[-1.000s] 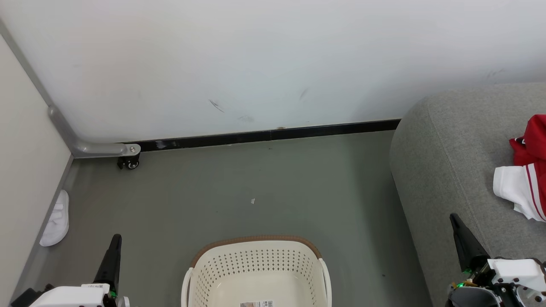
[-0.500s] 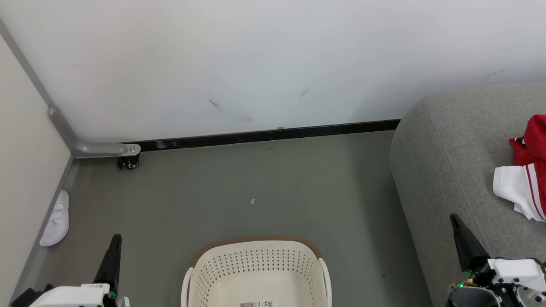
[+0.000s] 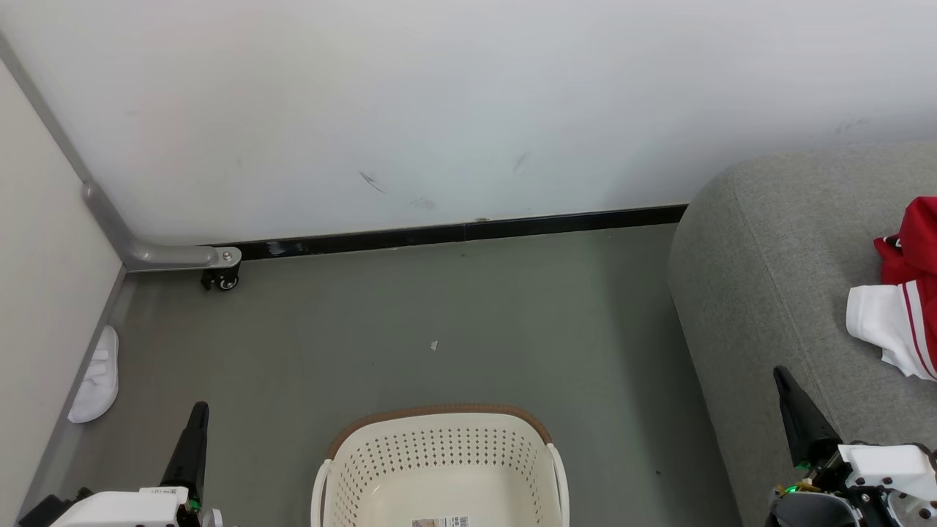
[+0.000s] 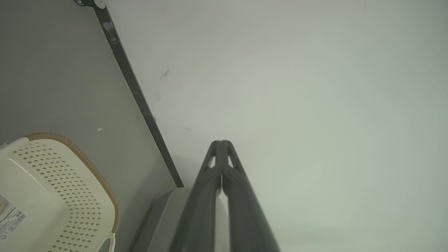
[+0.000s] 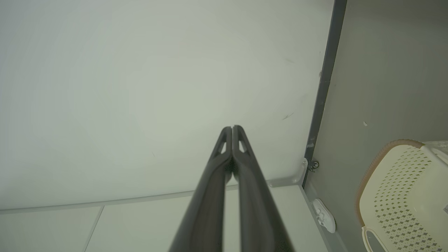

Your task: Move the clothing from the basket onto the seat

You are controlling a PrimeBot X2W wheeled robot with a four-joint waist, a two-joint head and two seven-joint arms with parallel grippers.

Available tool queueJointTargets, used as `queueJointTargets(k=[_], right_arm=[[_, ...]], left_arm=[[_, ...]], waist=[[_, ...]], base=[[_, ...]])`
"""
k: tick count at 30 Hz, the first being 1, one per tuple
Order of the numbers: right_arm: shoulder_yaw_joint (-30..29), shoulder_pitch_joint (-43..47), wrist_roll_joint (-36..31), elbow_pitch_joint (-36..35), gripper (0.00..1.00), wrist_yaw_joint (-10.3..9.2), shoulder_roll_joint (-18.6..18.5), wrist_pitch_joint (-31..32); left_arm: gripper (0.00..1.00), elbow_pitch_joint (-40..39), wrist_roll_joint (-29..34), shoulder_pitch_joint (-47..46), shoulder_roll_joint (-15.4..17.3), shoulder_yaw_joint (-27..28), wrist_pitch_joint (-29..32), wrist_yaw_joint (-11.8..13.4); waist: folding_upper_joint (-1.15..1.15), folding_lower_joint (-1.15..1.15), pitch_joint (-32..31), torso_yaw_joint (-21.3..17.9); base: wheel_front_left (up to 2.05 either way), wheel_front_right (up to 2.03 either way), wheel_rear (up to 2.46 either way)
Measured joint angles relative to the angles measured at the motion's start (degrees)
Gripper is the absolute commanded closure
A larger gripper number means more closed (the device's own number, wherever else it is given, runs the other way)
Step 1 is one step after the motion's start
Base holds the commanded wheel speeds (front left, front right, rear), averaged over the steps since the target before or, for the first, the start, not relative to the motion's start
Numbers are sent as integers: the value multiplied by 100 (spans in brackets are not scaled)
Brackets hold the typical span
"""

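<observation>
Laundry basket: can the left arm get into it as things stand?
Probably yes. The laundry basket stands open-topped on the floor just right of the left tool, with nothing between them or over its mouth. The tool is shut and holds nothing.

Over the last second barely anything alters. The right gripper (image 3: 778,373), at 4 o'clock in the head view, edges a hair toward 3 o'clock against the seat (image 3: 768,256) behind it, its white wrist housing (image 3: 886,461) going with it. No other shift can be made out.
</observation>
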Motion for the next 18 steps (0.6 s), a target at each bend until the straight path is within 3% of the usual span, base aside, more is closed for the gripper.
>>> queueJointTargets(k=[18], right_arm=[[-41,0,-1,2,100,0,11,26]], left_arm=[[100,-1,0,0,0,-1,0,1]], waist=[[0,-1,0,0]], base=[[0,0,0]])
